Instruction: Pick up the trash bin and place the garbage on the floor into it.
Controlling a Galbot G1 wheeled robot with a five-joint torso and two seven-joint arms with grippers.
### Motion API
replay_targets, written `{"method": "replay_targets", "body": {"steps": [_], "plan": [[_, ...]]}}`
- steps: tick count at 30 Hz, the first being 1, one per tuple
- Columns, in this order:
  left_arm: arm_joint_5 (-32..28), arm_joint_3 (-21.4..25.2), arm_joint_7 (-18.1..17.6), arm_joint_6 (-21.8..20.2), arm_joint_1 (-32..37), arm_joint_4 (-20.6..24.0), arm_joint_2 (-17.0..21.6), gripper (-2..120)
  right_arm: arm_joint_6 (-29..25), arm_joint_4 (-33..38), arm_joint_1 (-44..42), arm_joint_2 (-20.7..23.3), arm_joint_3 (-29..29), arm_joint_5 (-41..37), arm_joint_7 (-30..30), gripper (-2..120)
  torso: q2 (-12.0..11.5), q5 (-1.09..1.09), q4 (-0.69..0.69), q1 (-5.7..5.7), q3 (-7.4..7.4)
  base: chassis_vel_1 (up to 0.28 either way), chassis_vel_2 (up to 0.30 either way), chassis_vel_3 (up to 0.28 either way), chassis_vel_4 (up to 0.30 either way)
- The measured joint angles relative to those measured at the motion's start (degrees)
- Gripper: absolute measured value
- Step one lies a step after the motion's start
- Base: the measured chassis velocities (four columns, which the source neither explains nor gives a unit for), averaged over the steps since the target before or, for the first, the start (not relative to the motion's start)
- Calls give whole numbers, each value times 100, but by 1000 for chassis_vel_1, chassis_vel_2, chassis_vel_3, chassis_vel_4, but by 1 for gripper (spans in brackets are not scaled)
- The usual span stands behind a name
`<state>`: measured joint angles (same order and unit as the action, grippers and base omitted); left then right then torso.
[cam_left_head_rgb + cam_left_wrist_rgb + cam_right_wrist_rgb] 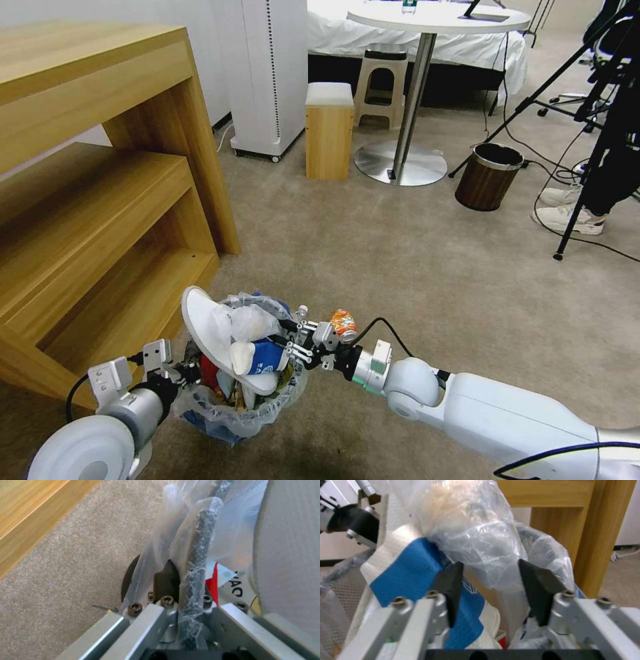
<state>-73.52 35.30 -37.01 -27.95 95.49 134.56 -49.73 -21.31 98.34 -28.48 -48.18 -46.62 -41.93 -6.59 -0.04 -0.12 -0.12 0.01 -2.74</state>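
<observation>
- Holding the trash bin (243, 407) by its rim, the left gripper (175, 375) is closed on the black mesh wall and the crinkled liner bag (173, 537); the left wrist view shows the wrapped rim (196, 580) pinched between its jaws, with the beige carpet (66, 562) on the outer side of the jaws.
- The bin hangs tilted beside the wooden shelf unit (100, 200), heaped full: a white slipper (207, 327) leans out toward the left gripper's side, and a blue-and-white cup (263, 360) lies across the top.
- The right gripper (300, 341) reaches over the opposite rim with its jaws spread and empty; the right wrist view shows a clear plastic wad (480, 550) bulging in the gap between the pads (450, 585) and the cup's blue band (410, 577) just outside one of them.
- An orange can (344, 323) sits just behind the right gripper's fingers, by the wrist; whether it rests on the gripper or on the floor beyond I cannot tell.
- Judged as a pressing-down or release step: the right arm should stay centred over the opening and move gently, since the pile is loose and the slipper overhangs; the left grip must stay firm and level.
- The head view gives the bin's tilt and load; the wrist views alone show jaw contact.
</observation>
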Motion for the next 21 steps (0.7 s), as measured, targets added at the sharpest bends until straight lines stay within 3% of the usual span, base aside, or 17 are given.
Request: {"method": "replay_targets", "body": {"steps": [9, 12, 21], "plan": [[4, 12, 6, 33, -6, -58, 1, 0, 16, 151, 5, 54, -6, -22, 31, 78, 0, 0, 0, 0, 0, 0, 0, 0, 0], [3, 13, 8, 44, -19, -86, 1, 0, 23, 262, -4, 122, 3, -60, 40, 94, 0, 0, 0, 0, 0, 0, 0, 0, 0], [77, -2, 7, 63, 16, -118, -49, 0, 12, 403, -155, 203, 200, -27, 40, 100, 0, 0, 0, 0, 0, 0, 0, 0, 0]]}}
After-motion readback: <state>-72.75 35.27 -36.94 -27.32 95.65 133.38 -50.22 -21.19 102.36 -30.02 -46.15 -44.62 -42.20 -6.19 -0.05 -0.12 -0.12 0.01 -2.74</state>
